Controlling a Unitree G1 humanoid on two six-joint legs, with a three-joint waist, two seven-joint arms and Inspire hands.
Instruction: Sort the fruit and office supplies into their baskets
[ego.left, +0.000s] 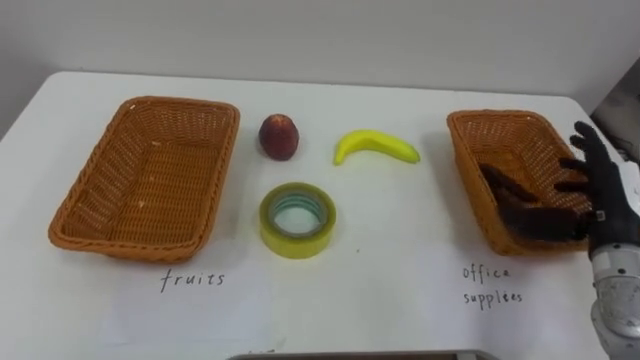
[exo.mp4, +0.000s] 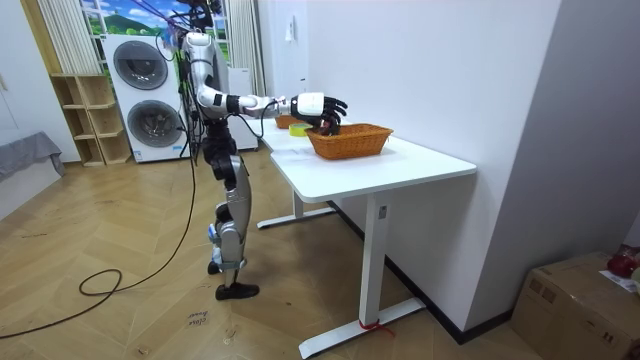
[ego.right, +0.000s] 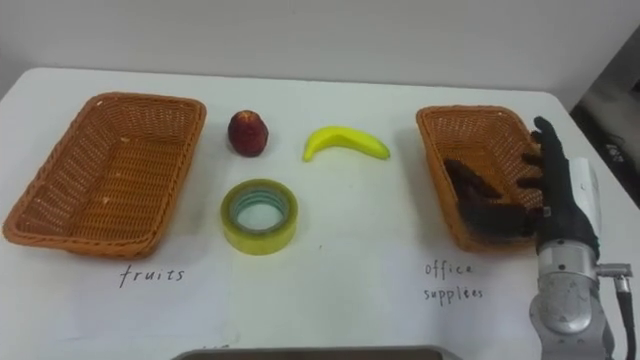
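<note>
We find two wicker baskets on a white counter (ego.left: 400, 260), well apart. The left basket (ego.left: 130, 243) holds nothing. On the counter just in front of it is a handwritten label (ego.left: 193, 280) reading "fruits". In front of the right basket (ego.left: 500, 116) a second handwritten label (ego.left: 490, 285) reads roughly "office supplies", set on two lines with unsteady lettering.

Three items lie on the counter between the baskets, in neither one. A red fruit (ego.left: 279, 137) sits just beside the far right corner of the left basket. A banana (ego.left: 375, 146) lies to its right, nearer the right basket, with its curve arching away from the robot. A roll of yellow tape (ego.left: 297, 245) lies flat in front of the fruit, apart from both. We make out no writing on it.

The right hand (ego.left: 600, 185) hovers over the right side of the right basket with its fingers straight and spread, and we see nothing in its grasp. A dark shape lies inside that basket beneath the hand, but we cannot tell what it is.

In the room view the robot stands upright at the counter's long side, one arm stretched out level over the nearer basket.
</note>
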